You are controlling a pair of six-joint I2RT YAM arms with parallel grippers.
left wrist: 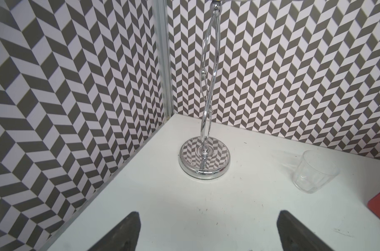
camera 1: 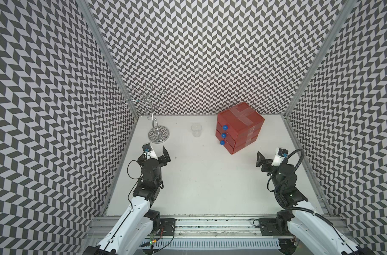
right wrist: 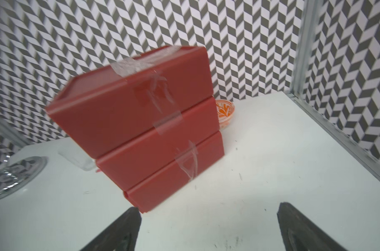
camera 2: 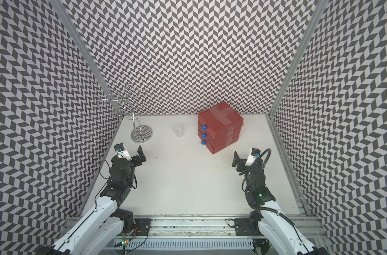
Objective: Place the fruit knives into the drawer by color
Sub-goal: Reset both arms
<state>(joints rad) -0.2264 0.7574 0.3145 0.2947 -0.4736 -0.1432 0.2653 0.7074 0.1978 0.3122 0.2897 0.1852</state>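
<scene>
Both the left gripper [left wrist: 208, 214] and the right gripper [right wrist: 208, 213] hang released and empty over the desk [camera 1: 199, 176]. No knife shows in any view. The drawer [camera 1: 240, 130] stands at the rear right, all three tiers shut. The right gripper is nearer but faces its taped side, while the knobs [camera 1: 224, 135] point toward the left gripper.

Left arm [camera 1: 132, 214], right arm [camera 1: 307, 218]: white link shells, black joint housings, thin black cables. Right carries corrugated black conduit [camera 1: 275, 194].
</scene>
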